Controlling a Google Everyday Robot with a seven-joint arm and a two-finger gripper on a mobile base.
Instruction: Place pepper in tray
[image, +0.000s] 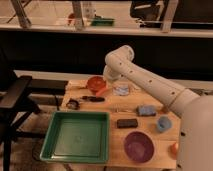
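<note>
The pepper (102, 91), slim and orange-red, lies on the wooden table against the right side of a round red bowl (93, 82). My gripper (106, 80) hangs at the end of the white arm just above the pepper, at the table's back, largely hidden by the wrist. The green tray (77, 137) sits at the front left of the table with nothing in it, well in front of the gripper and pepper.
A dark utensil (93, 98) and a small black item (73, 104) lie between bowl and tray. To the right are a purple bowl (138, 146), a black block (127, 123), a blue sponge (146, 110), a blue cup (163, 123) and a stubby orange object (173, 148). A black chair (15, 100) stands left.
</note>
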